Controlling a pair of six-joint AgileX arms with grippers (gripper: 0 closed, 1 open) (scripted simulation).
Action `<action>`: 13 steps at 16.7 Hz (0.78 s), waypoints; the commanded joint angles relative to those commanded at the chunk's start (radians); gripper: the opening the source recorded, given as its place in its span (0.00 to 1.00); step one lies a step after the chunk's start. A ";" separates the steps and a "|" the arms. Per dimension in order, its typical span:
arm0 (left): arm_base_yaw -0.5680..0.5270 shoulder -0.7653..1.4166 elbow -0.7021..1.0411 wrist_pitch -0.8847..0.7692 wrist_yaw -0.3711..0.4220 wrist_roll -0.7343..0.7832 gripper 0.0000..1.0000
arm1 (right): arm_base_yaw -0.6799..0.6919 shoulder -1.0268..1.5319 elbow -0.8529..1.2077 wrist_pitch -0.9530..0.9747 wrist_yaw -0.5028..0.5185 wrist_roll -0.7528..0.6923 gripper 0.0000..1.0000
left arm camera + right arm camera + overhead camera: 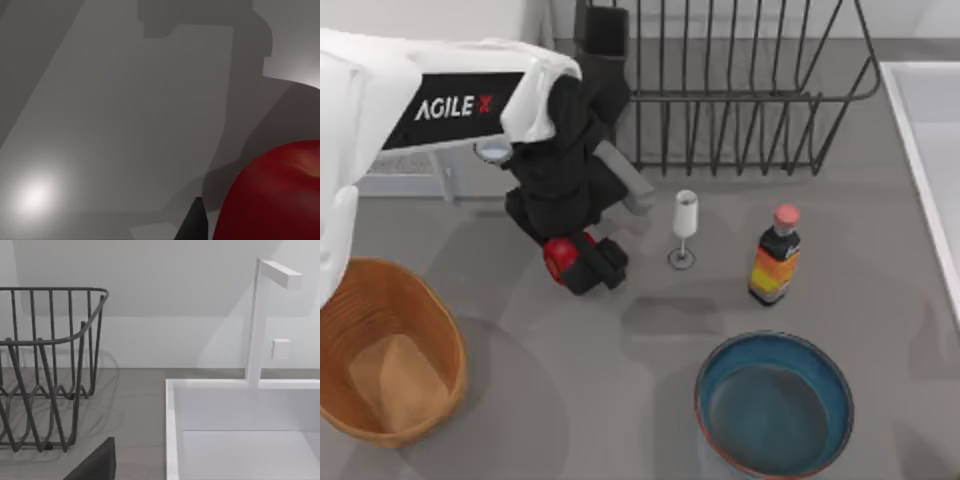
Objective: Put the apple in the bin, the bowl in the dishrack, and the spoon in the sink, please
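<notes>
1. The left gripper is down at the desk a little left of its middle, its dark fingers set around the apple. Whether they are clenched on it or merely straddling it I cannot tell; in the left wrist view the apple fills the near corner beside one finger tip.
2. Just beside the gripper, toward the desk's right edge, stands a small white stemmed glass, and beyond it a sauce bottle with a pink cap.
3. The bin sits at the near left corner, well apart from the apple. The bowl rests upright near the near edge, right of middle. The dishrack lines the far edge, and the sink takes the right edge.
4. The right gripper is parked; its wrist view looks across the dishrack and the sink.
5. Risks, as I judge them:
   - The glossy, round apple could slip out on lifting if the fingers pinch off-centre.
   - A swing toward the bin that starts wide could clip the stemmed glass, which looks easy to topple.
   - Releasing too early could bounce the apple off the bin's rim.
</notes>
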 joint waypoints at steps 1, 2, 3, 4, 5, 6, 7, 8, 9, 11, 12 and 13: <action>0.000 0.000 0.003 -0.003 0.000 0.000 0.00 | 0.000 0.000 0.000 0.000 0.000 0.000 1.00; -0.001 -0.003 0.016 -0.016 0.000 0.000 0.00 | 0.000 0.000 0.000 0.000 0.000 0.000 1.00; -0.002 -0.007 0.038 -0.038 0.000 0.001 0.00 | 0.000 0.000 0.000 0.000 0.000 0.000 1.00; -0.002 -0.013 0.065 -0.067 0.000 0.001 0.00 | 0.000 0.000 0.000 0.000 0.000 0.000 1.00; -0.003 -0.021 0.092 -0.102 0.000 0.001 0.00 | 0.000 0.000 0.000 0.000 0.000 0.000 1.00; -0.003 -0.029 0.117 -0.143 0.000 0.000 0.00 | 0.000 0.000 0.000 0.000 0.000 0.000 1.00; -0.003 -0.036 0.141 -0.186 -0.001 0.000 0.00 | 0.000 0.000 0.000 0.000 0.000 0.000 1.00; -0.003 -0.043 0.165 -0.230 -0.001 0.000 0.00 | 0.000 0.000 0.000 0.000 0.000 0.000 1.00; -0.003 -0.051 0.191 -0.270 -0.001 -0.001 0.00 | 0.000 0.000 0.000 0.000 0.000 0.000 1.00; -0.003 -0.072 0.241 -0.329 -0.001 -0.002 0.00 | 0.000 0.000 0.000 0.000 0.000 0.000 1.00; -0.003 -0.082 0.258 -0.346 -0.001 -0.003 0.00 | 0.000 0.000 0.000 0.000 0.000 0.000 1.00; -0.002 -0.088 0.266 -0.353 -0.001 -0.003 0.00 | 0.000 0.000 0.000 0.000 0.000 0.000 1.00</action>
